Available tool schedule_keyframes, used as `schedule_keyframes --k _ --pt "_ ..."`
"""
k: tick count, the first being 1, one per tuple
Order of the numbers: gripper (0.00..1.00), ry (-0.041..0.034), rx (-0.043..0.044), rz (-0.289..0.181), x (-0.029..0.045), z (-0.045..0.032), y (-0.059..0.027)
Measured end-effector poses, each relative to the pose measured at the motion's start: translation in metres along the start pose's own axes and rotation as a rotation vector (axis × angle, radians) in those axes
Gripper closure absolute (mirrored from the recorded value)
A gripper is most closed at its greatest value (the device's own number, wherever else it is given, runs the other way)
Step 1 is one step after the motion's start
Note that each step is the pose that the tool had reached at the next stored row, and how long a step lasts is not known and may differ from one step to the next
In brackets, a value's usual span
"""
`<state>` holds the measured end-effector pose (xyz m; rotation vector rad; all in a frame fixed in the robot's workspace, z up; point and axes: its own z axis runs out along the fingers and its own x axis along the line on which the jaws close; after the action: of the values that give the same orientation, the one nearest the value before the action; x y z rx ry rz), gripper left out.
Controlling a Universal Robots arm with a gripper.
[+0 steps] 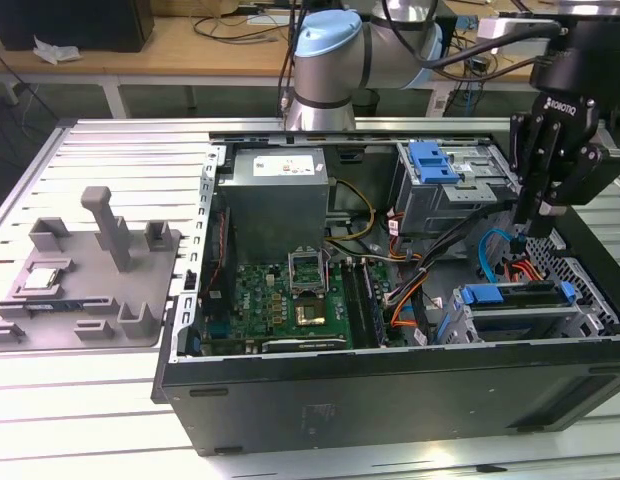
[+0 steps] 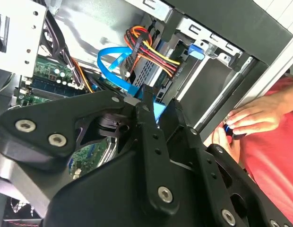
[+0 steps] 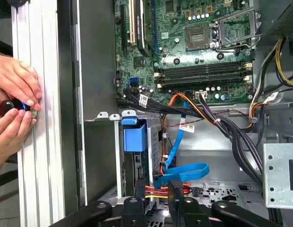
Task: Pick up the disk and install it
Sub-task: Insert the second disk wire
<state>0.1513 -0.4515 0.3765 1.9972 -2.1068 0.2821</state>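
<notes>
The disk (image 1: 520,293) stands on edge in the lower drive cage (image 1: 550,318) at the exterior view's right of the open computer case, its blue rail (image 1: 486,295) showing on top. In the first wrist view the same cage has a blue tab (image 3: 134,135), with red, yellow and black power wires (image 3: 153,189) and a blue data cable (image 3: 184,171) running to it. My gripper (image 1: 537,222) hangs just above this cage. Its two black fingers (image 3: 138,201) stand slightly apart, open, with nothing held; the cables show through the gap of the gripper (image 3: 156,198).
The motherboard (image 1: 290,295) covers part of the case floor, and the power supply (image 1: 275,195) and an upper cage with a blue latch (image 1: 435,160) stand behind it. A grey fixture tray (image 1: 85,280) lies outside the case. A person's hands (image 3: 14,99) hold a small dark object beside the case wall.
</notes>
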Motion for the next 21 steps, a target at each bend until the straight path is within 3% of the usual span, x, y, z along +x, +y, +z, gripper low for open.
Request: schedule_keyframes --k 1,5,9,13,18,20,21 --pt "0.67 0.0001 -0.0026 -0.001 -0.0002 0.0002 -0.0005" --pt "0.67 0.0017 -0.0281 -0.006 -0.002 0.0025 -0.0011" --pt "0.67 0.0014 -0.0298 -0.003 -0.0021 0.0039 -0.0019" --pt "0.67 0.0014 -0.0308 0.001 0.0039 0.0081 -0.0024" --pt "0.67 0.0012 -0.032 0.005 0.0027 0.0135 -0.0025" --pt "0.67 -0.0038 -0.0325 0.005 0.0023 0.0143 -0.0025" --pt "0.67 -0.017 -0.0332 0.004 0.0023 0.0146 -0.0025"
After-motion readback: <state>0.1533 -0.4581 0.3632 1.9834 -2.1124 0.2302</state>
